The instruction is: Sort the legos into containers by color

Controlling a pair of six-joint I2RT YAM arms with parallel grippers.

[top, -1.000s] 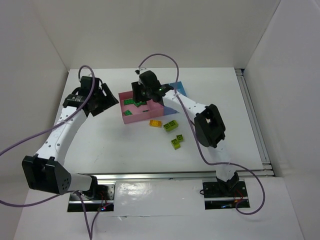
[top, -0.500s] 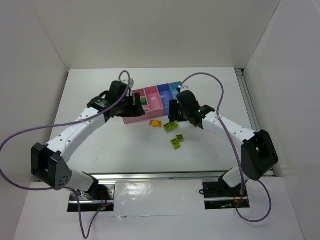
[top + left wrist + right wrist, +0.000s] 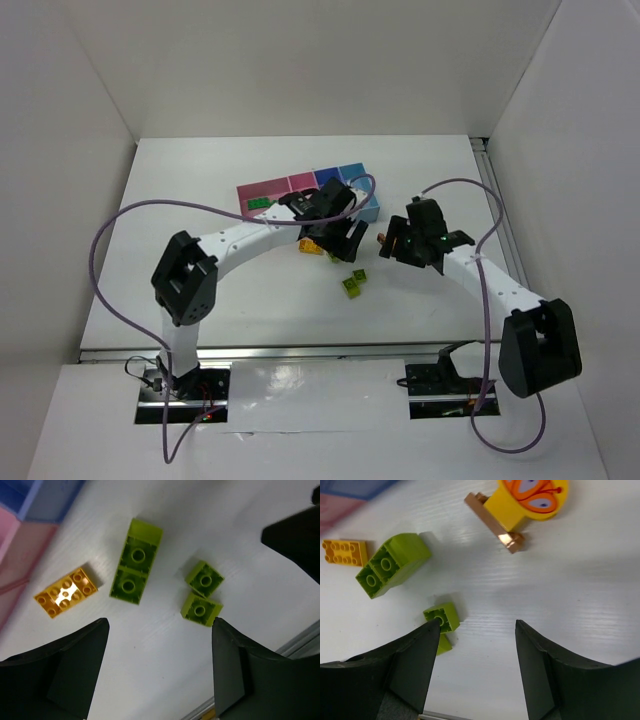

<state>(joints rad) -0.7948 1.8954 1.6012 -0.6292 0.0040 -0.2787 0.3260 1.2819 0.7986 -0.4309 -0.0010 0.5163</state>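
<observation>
The left claw [image 3: 159,630] gapes wide and empty above a flat orange-yellow studded plate [image 3: 66,592], a long lime brick [image 3: 134,562] and two small lime bricks [image 3: 204,580], all on the smooth white surface [image 3: 225,510]. The right claw [image 3: 477,630], less wide, hangs near a glossy brown-orange piece [image 3: 511,540]. The joined plastic bins [image 3: 262,192] sit beyond.

Bins [image 3: 268,189] behind loose bricks [image 3: 135,562], butterfly piece [image 3: 520,505] right of bricks

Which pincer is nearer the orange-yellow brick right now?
Left. The left pincer hovers almost over the orange-yellow brick; the right pincer sits farther right, beyond the lime bricks.
</observation>
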